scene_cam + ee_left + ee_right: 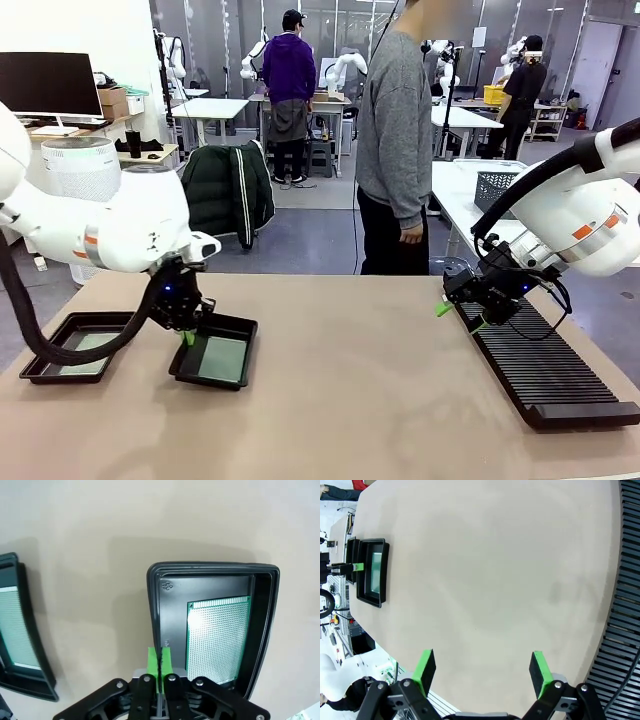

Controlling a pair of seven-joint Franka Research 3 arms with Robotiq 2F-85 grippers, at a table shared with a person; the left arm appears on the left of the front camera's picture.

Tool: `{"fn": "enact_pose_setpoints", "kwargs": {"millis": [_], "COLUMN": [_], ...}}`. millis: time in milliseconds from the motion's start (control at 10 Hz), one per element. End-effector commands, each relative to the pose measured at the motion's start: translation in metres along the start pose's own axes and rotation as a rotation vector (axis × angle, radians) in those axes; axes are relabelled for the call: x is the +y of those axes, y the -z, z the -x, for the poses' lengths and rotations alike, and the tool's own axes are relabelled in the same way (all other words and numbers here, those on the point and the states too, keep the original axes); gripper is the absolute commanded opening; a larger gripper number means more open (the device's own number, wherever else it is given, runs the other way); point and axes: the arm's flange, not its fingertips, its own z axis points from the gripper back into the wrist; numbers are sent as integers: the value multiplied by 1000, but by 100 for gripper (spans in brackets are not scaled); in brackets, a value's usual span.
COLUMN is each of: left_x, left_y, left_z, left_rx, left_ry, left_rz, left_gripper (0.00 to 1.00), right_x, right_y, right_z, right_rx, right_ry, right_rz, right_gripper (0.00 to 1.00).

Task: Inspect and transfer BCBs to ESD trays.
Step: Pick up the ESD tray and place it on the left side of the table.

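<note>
Two black ESD trays lie at the table's near left. In the right-hand ESD tray [243, 327] [215, 569] [370, 600] lies a green BCB [222, 358] [217, 635] [376, 570]. My left gripper [186, 330] [160, 662] is shut on this tray's left rim wall, its green pads pinching the wall. The other ESD tray [40, 362] [27, 630] sits just to the left and also holds a BCB [85, 345] [15, 625]. My right gripper [460, 315] [482, 672] hangs open and holds nothing, over bare table beside the rack.
A long black ribbed rack [550, 365] [625, 605] lies along the table's right side. A person [395, 140] in a grey sweater stands at the far edge. A dark mesh basket [497, 185] sits on a table behind.
</note>
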Motion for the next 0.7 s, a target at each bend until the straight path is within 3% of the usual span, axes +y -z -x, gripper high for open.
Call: {"fn": "enact_pose_setpoints", "kwargs": {"millis": [0, 600], "left_x": [23, 84], "left_y": [-2, 5], "left_z": [3, -8], "left_rx": [-7, -4], "left_ry": [3, -34], "left_rz": [37, 67], "left_gripper": [3, 3], "right_x": [1, 1], "right_y": [1, 1], "right_z": [1, 1], "right_rx": [-2, -2], "right_ry": [1, 1], "right_rz": [1, 1], "right_gripper": [100, 100]}}
